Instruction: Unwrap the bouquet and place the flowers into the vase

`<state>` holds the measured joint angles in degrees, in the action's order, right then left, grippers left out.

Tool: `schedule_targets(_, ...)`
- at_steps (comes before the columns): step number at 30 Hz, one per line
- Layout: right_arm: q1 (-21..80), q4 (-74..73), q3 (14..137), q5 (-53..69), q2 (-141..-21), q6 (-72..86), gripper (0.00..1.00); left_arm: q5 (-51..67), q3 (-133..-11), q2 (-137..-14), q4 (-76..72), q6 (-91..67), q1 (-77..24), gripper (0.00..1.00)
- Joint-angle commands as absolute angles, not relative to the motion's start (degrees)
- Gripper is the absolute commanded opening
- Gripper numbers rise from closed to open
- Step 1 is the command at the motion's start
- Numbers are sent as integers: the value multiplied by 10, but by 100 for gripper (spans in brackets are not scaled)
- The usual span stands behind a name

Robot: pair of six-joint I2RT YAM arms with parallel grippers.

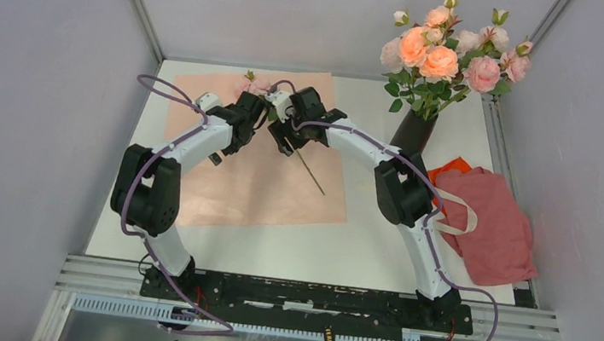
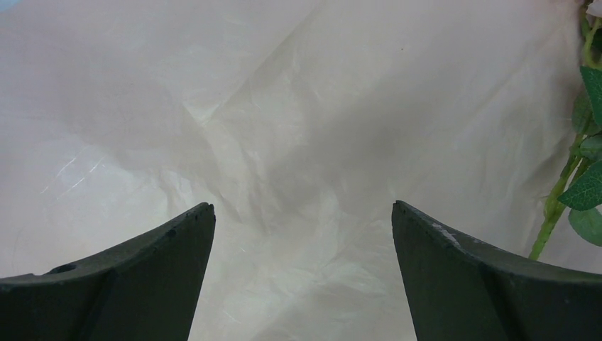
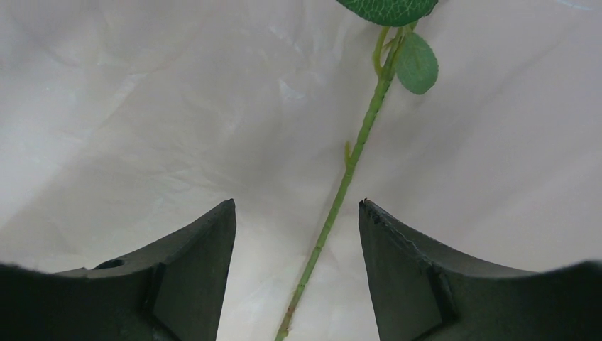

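The bouquet is undone: its light pink wrapping paper (image 1: 256, 169) lies spread flat on the table. One flower rests on it, with its pink head (image 1: 250, 86) at the far edge and its thin green stem (image 1: 312, 174) running toward me. My right gripper (image 1: 286, 141) hangs over this stem (image 3: 348, 170); in the right wrist view the gripper (image 3: 294, 206) is open, the stem passing between the fingers without touching them. My left gripper (image 1: 226, 145) is wide open (image 2: 303, 206) over bare paper, with leaves (image 2: 586, 188) at its right. The black vase (image 1: 413, 132) holds several roses (image 1: 441, 49).
A pink-red cloth (image 1: 494, 227) with an orange piece (image 1: 452, 166) lies at the right, close to the vase. The white table (image 1: 376, 239) is boxed in by grey walls on the left, back and right. Both arms meet above the paper's far half.
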<state>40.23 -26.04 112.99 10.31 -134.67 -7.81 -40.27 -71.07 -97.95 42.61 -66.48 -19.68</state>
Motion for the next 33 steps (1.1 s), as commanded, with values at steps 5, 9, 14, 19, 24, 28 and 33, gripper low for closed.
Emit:
schedule_targets(5,397,-214,1141,96,-1362,-77,69,-408,-713,-982,401,-657,-198,98)
schedule_targets(9,392,-208,1139,104,-1386,-73,68,-406,-712,-982,397,-655,-198,98)
schedule_targets(14,388,-201,1138,105,-1395,-72,67,-405,-711,-987,392,-651,-198,97)
schedule_targets(19,383,-193,1129,112,-1396,-69,50,-403,-714,-992,389,-645,-196,97)
schedule_targets(24,384,-194,1121,103,-1393,-69,2,-398,-715,-997,386,-641,-197,97)
schedule_targets(28,384,-194,1113,98,-1374,-69,0,-394,-719,-1003,384,-641,-198,97)
schedule_targets(33,384,-130,1025,94,-1275,-56,0,-378,-705,-993,361,-630,-197,97)
